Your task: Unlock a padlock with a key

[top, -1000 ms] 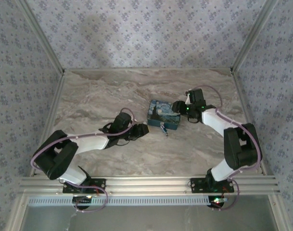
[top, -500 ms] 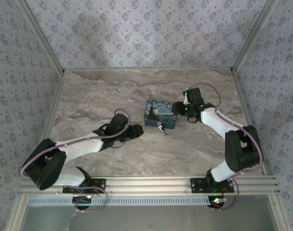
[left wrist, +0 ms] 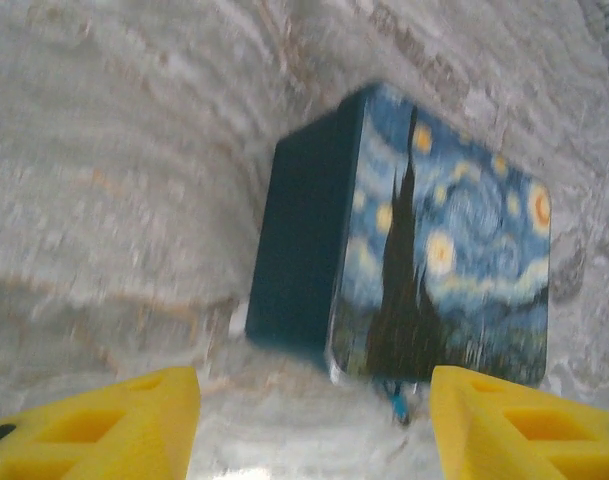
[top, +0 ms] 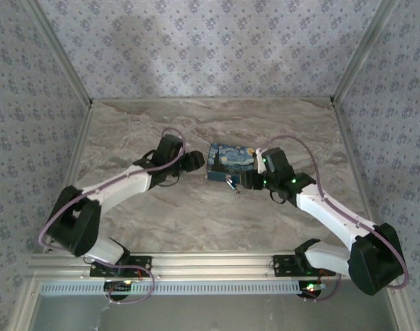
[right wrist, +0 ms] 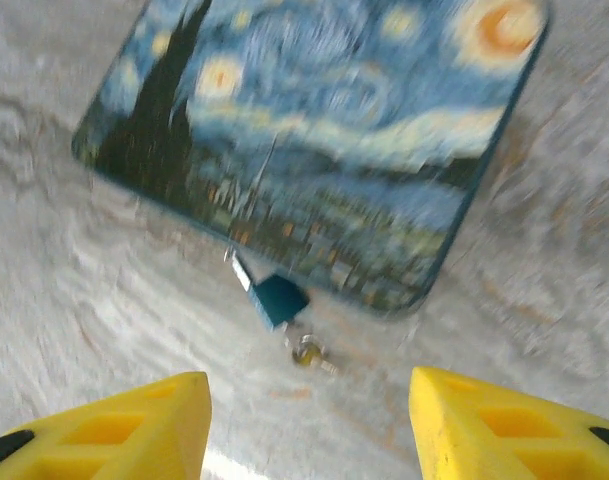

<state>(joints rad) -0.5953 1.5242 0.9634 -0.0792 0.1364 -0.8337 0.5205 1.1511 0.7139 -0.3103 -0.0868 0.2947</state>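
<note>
Mid-table (top: 137,131), a painted box (top: 229,156). At its near edge, a small teal padlock (right wrist: 279,298), clipped to the box front; just beside that, a brassy bit (right wrist: 306,350), too blurred to name. Left of the box, close to its side, the left gripper (top: 196,163): released, jaws apart, holding nothing. Near the padlock, just to its right, the right gripper (top: 245,181): likewise spread and empty, aimed down at the lock.

The table (top: 161,221) is surfaced in a smooth, marble-veined finish with a faint sheen. The box (right wrist: 314,140) is covered by a smooth printed painting. The padlock (right wrist: 279,298) is coated teal, and the fingers (right wrist: 114,420) are moulded in matt yellow plastic
</note>
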